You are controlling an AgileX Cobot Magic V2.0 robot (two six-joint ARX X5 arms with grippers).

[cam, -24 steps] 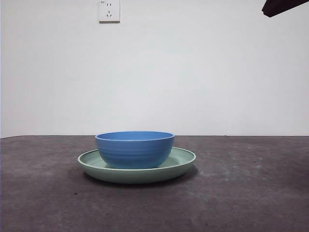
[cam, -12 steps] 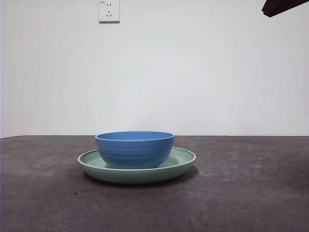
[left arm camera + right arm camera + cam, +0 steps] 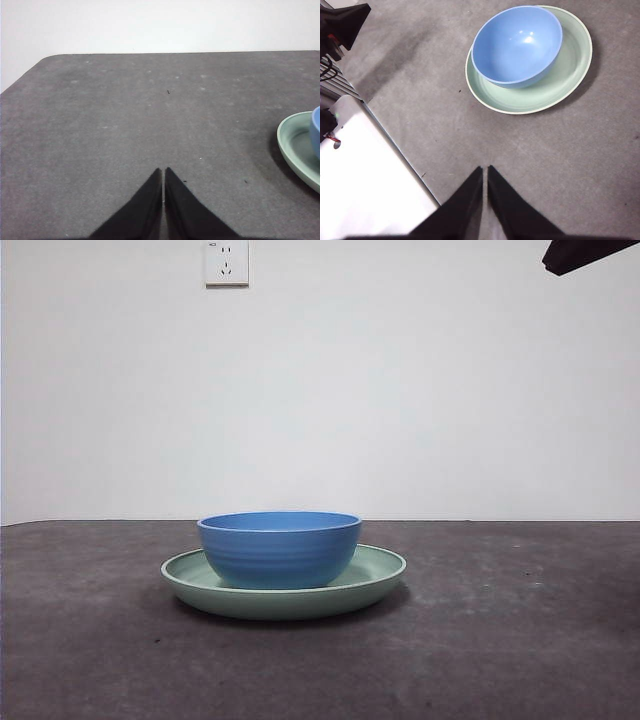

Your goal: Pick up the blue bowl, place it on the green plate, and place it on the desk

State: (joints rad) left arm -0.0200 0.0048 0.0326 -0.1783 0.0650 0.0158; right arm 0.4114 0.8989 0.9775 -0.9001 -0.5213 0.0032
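Both empty hands, left hand [image 3: 163,172] and right hand [image 3: 485,170], pinched closed, hover clear of blue bowl [image 3: 279,548] on green plate [image 3: 380,570].

blue bowl [image 3: 279,550]: glossy, smooth inside with bright highlights, faint ridges on the outer wall
green plate [image 3: 375,578]: smooth, soft satin sheen
desk [image 3: 520,640]: matt, mottled, speckled grey-brown
left gripper [image 3: 163,175], right gripper [image 3: 485,172]: matt black
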